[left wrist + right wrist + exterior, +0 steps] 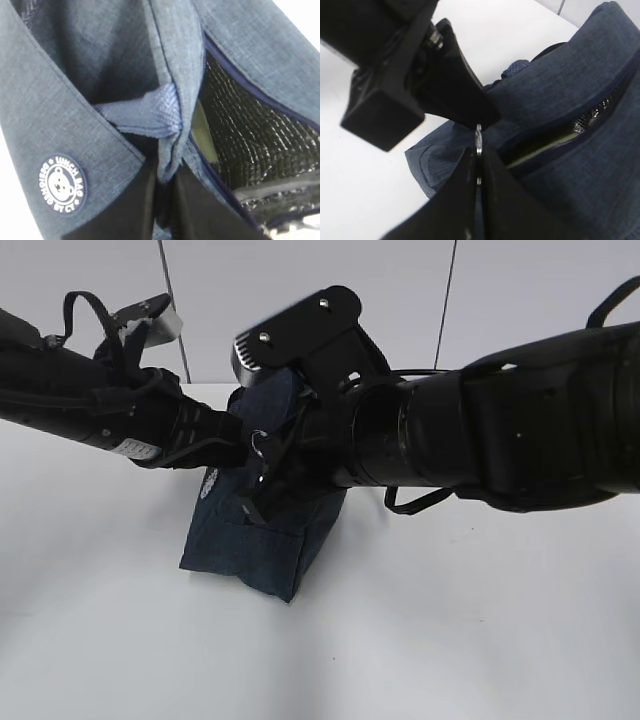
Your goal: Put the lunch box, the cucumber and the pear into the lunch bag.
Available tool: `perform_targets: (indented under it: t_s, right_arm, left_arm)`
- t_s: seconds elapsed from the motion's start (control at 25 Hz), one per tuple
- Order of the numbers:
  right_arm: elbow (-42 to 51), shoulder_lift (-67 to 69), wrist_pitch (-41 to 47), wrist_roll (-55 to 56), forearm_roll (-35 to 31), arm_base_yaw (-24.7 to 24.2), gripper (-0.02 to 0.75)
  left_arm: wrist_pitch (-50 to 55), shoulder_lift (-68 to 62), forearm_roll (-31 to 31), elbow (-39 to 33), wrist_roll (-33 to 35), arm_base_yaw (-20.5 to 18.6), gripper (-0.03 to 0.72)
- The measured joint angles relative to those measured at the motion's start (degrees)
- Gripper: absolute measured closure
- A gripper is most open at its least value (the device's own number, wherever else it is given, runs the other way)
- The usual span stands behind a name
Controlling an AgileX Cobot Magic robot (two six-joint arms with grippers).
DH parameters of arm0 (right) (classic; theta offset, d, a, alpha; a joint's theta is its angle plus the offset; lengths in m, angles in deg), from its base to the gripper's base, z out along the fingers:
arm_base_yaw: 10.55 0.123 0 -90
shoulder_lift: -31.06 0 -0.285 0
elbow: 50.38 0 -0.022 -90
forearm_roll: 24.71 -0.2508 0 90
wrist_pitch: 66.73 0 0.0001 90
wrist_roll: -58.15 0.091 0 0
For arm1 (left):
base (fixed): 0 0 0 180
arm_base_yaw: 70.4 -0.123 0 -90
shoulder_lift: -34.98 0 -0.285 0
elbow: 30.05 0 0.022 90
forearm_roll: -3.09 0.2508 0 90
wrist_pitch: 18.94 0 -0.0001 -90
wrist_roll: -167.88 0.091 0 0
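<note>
Navy fabric fills most of both wrist views: the lunch bag (262, 540) stands on the white bench (450, 640), with both black arms meeting at its upper part. The left claw (165, 192) is pressed together on a fold of the bag's fabric beside the ribbed loop handle (145, 115), just right of a round bear badge (61, 184) on the bag's side. The right claw (479, 170) is pinched on the silver ring pull (478, 137) of the zipper, close beneath the other arm's dark body. The zipper gap is partly parted, showing a shiny quilted lining (250, 145) inside. Within that gap a pale sage-green edge shows, the lunch box (540, 145) lying inside the bag. Neither the cucumber nor the pear can be made out from these views.
</note>
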Motion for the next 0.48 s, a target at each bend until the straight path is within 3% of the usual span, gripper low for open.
perform_targets:
  t_s: [0.48]
  right_arm:
    - [-1.24, 0.00, -2.35, -3.29, -0.42, 0.09, 0.720]
  left_arm:
    - [1.05, 0.00, 0.37, 0.00, 0.00, 0.00, 0.685]
